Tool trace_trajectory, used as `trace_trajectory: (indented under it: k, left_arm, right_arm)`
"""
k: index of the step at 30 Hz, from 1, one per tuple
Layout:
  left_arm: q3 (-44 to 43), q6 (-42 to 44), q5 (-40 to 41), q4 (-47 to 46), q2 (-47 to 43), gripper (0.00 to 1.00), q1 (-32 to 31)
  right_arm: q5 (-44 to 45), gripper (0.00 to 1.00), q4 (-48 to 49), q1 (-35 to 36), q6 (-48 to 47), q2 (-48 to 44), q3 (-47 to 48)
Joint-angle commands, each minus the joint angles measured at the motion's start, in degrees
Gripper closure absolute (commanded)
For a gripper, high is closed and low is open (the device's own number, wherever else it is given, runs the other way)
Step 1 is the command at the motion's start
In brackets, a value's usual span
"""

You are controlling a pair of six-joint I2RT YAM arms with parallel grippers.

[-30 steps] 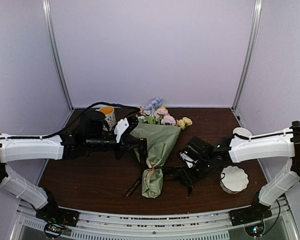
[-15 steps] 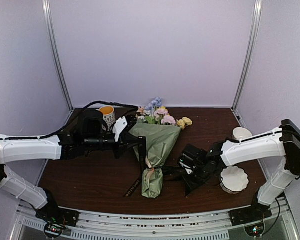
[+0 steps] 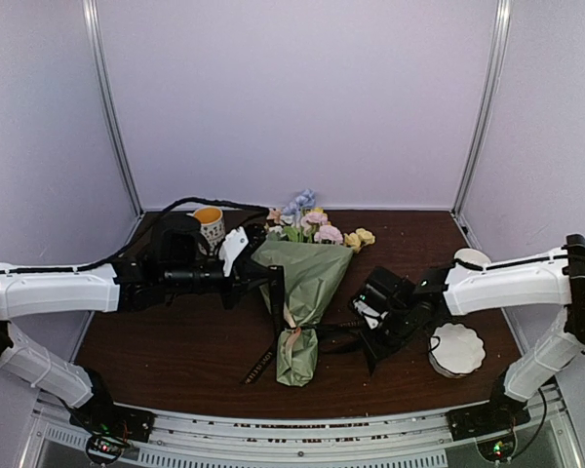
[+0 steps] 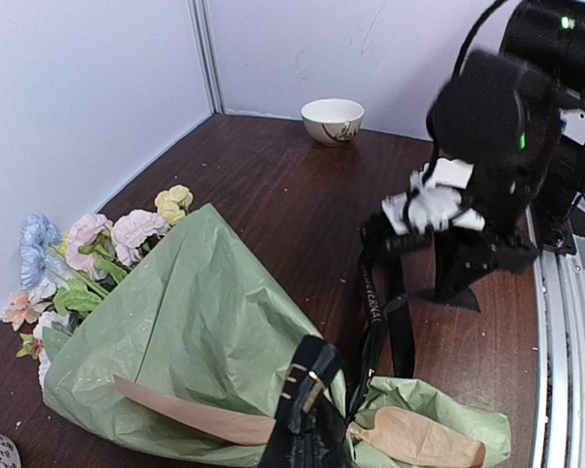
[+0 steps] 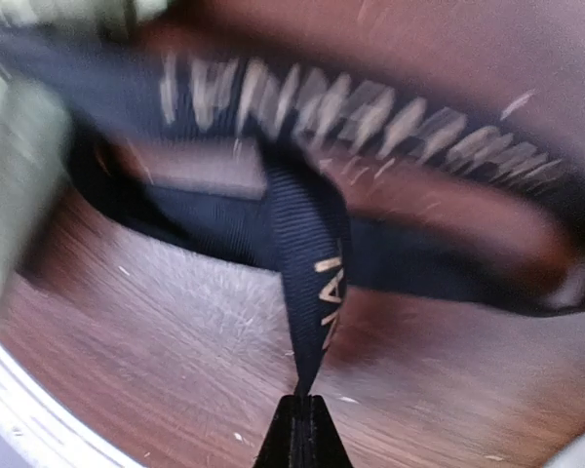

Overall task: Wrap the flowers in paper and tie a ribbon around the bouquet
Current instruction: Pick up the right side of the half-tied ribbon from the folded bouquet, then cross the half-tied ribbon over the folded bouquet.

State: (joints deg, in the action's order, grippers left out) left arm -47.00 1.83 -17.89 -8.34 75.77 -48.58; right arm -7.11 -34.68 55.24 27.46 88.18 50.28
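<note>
ribbon (image 5: 310, 253) runs toward twelve o'clock from the right gripper (image 5: 300, 434), pinched tight on it; bouquet (image 3: 307, 292) lies at its nine o'clock, long axis twelve-to-six; left gripper (image 4: 302, 409) clenched high above the wrap

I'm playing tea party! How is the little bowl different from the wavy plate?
The bowl has a smooth round rim; the plate has a wavy one. The bowl has dark marks on its side; the plate looks plain. The bowl sits farther back, the plate nearer the front. Both are whitish and stand on the table.
</note>
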Motion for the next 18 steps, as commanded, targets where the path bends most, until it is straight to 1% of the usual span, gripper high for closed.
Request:
trace_trajectory:
  k: [1,3,4,6,8,11,13,15,16,18]
  left_arm:
    - [0.9,0.2,2.2,-1.2,-1.0,1.00,-0.5]
    - [1.0,0.5,2.7,-1.2,-0.8,1.00,-1.1]
    - [1.1,0.6,3.0,-1.2,-0.6,1.00,-1.5]
    - [1.3,0.7,3.7,-1.4,-0.7,1.00,-2.4]
    - [1.7,0.7,4.4,-1.7,-1.1,1.00,-3.2]
    - [3.0,0.4,5.0,-2.6,-2.5,1.00,-4.2]
    - [3.8,0.4,5.0,-3.1,-3.5,1.00,-4.8]
    - [4.5,0.7,4.8,-3.3,-4.2,1.00,-5.6]
    - [4.8,1.0,4.8,-3.5,-4.5,1.00,-5.9]
    - [5.6,1.4,4.7,-4.3,-4.9,1.00,-6.7]
  right_arm:
    - [3.8,1.00,-5.3,-5.5,-7.6,-8.9,11.6]
    - [6.4,1.00,-8.7,-6.2,-11.7,-9.2,22.4]
    - [6.6,1.00,-10.1,-6.2,-13.5,-7.8,29.1]
    - [3.6,1.00,-11.2,-6.0,-15.1,-3.9,42.3]
    - [-0.2,1.00,-10.7,-5.0,-15.0,1.3,54.8]
    - [-2.2,1.00,-10.9,-0.9,-15.1,10.3,73.5]
    - [-2.9,1.00,-10.7,1.7,-14.8,16.4,83.7]
    - [-2.8,1.00,-8.8,3.4,-13.1,20.6,89.9]
    - [-2.9,1.00,-7.0,3.6,-11.8,21.6,90.5]
    - [-2.7,1.00,-2.3,3.7,-9.0,22.6,88.4]
